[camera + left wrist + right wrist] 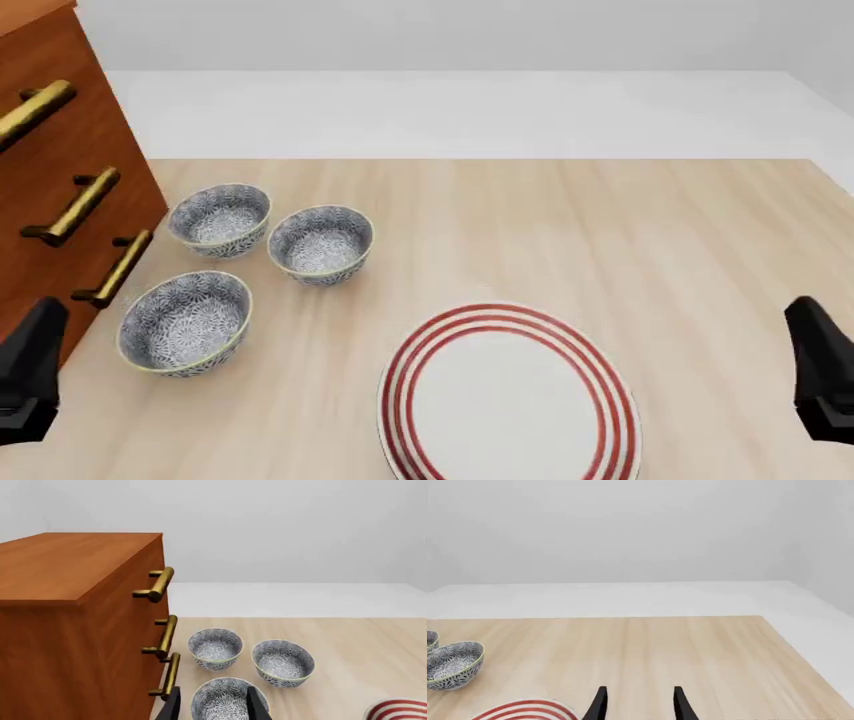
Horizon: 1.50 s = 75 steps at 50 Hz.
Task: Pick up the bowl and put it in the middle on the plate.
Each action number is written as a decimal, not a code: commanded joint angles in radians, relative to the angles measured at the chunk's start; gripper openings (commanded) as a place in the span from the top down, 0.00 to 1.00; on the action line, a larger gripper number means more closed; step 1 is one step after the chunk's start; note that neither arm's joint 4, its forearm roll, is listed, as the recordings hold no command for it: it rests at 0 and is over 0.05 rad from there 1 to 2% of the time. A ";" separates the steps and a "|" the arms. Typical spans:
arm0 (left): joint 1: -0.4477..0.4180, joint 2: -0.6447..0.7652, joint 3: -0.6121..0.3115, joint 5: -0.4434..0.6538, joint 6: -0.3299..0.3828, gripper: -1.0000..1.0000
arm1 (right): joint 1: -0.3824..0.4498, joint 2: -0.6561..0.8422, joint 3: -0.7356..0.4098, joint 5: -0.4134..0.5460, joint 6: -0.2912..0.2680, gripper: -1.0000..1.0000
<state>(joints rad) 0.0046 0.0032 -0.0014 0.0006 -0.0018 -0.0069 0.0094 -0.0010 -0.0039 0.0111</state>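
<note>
Three patterned bowls sit beside the wooden drawer cabinet [54,150]; the bowl [186,322] nearest the left gripper [212,705] lies left of the plate [507,395]. Both grippers, right gripper [637,705] included, hang spread, empty. Approach step: next, lower onto its rim.

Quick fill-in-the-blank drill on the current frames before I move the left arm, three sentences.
1. The table holds ____ patterned bowls.
2. The plate has ____ red rings.
3. The bowl nearest the left gripper sits next to the wooden ____ with brass handles.

Missing words: three; three; cabinet
</note>
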 commanded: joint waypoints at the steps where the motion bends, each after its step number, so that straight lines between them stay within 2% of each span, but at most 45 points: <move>1: -0.013 0.004 -0.005 -0.001 0.008 0.00 | 0.007 -0.001 -0.003 0.000 -0.013 0.00; 2: -0.026 0.000 -0.006 0.001 0.035 0.00 | 0.006 -0.001 -0.004 0.005 -0.004 0.00; 4: -0.031 0.000 -0.007 0.005 0.026 0.00 | 0.002 0.020 -0.002 -0.003 0.036 0.00; 7: -0.037 0.006 -0.023 0.009 0.012 0.00 | 0.006 0.001 -0.003 0.000 -0.006 0.00; 9: -0.029 0.005 -0.033 0.018 0.004 0.00 | 0.006 0.007 -0.001 -0.005 -0.003 0.00; 11: -0.008 0.003 -0.035 0.029 -0.035 0.00 | 0.003 0.029 -0.001 -0.016 0.032 0.00; 14: -0.010 -0.002 -0.044 0.043 -0.039 0.00 | 0.006 0.001 -0.002 -0.001 -0.009 0.00; 18: -0.009 -0.003 -0.061 0.047 -0.022 0.00 | 0.003 0.029 -0.001 -0.015 0.031 0.00; 19: -0.025 -0.003 -0.053 0.033 0.033 0.00 | 0.003 0.029 -0.001 -0.016 0.027 0.00; 20: -0.049 -0.003 -0.036 0.024 0.041 0.00 | 0.005 0.016 -0.001 -0.012 0.005 0.00; 21: -0.041 -0.003 -0.036 0.029 0.016 0.00 | 0.006 0.007 -0.001 -0.008 -0.009 0.00; 23: -0.038 -0.003 -0.054 0.044 0.003 0.00 | 0.006 0.013 -0.001 -0.011 -0.001 0.00; 25: -0.048 -0.003 -0.086 0.067 0.008 0.00 | 0.003 0.042 0.000 -0.029 0.030 0.00; 28: -0.048 -0.003 -0.146 0.119 -0.012 0.00 | 0.006 0.016 0.000 -0.017 -0.007 0.00; 30: -0.052 -0.003 -0.171 0.158 -0.005 0.00 | 0.006 0.018 0.000 -0.017 0.000 0.00; 32: -0.055 -0.003 -0.186 0.177 -0.013 0.00 | 0.003 0.045 0.000 -0.032 0.030 0.00; 34: -0.041 -0.003 -0.194 0.192 -0.039 0.00 | 0.004 0.030 0.000 -0.024 0.012 0.00; 36: -0.050 -0.003 -0.211 0.214 -0.017 0.00 | 0.006 0.016 0.000 -0.017 -0.006 0.00; 39: -0.058 -0.003 -0.275 0.273 -0.021 0.00 | 0.003 0.045 0.000 -0.032 0.032 0.00; 42: -0.081 -0.003 -0.316 0.329 0.002 0.00 | 0.006 0.019 0.000 -0.021 -0.006 0.00; 45: -0.095 0.000 -0.347 0.366 -0.008 0.00 | 0.005 0.029 0.000 -0.025 0.009 0.00; 46: -0.100 0.023 -0.354 0.365 -0.001 0.00 | 0.003 0.042 0.000 -0.030 0.029 0.00; 50: -0.113 0.056 -0.384 0.356 -0.006 0.00 | 0.006 0.015 -0.001 -0.016 -0.005 0.00; 52: -0.143 0.070 -0.398 0.352 0.036 0.00 | 0.005 0.024 -0.001 -0.021 0.007 0.00; 54: -0.137 0.084 -0.404 0.347 0.022 0.00 | 0.003 0.045 0.000 -0.033 0.030 0.00; 58: -0.143 0.111 -0.410 0.342 0.042 0.00 | 0.006 0.015 -0.001 -0.015 -0.004 0.00; 62: -0.160 0.137 -0.416 0.341 0.010 0.00 | 0.004 0.039 0.000 -0.030 0.023 0.00; 63: -0.162 0.141 -0.413 0.336 0.021 0.00 | 0.004 0.035 0.000 -0.028 0.017 0.00; 65: -0.181 0.149 -0.409 0.327 0.094 0.00 | 0.006 0.015 -0.001 -0.015 -0.005 0.00; 68: -0.187 0.178 -0.430 0.325 0.080 0.00 | 0.005 0.025 0.000 -0.020 0.012 0.00; 70: -0.189 0.184 -0.432 0.310 0.163 0.00 | 0.004 0.034 0.000 -0.025 0.024 0.00; 71: -0.195 0.203 -0.440 0.305 0.134 0.00 | 0.005 0.024 0.000 -0.020 0.010 0.00; 73: -0.213 0.227 -0.437 0.291 0.171 0.00 | 0.006 0.013 -0.001 -0.013 -0.004 0.00; 75: -0.218 0.258 -0.453 0.294 0.156 0.00 | 0.005 0.027 0.000 -0.020 0.016 0.00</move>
<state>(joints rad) -0.1737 0.1713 -0.4183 0.3138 0.0980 -0.0018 0.0334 -0.0014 -0.0237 0.0198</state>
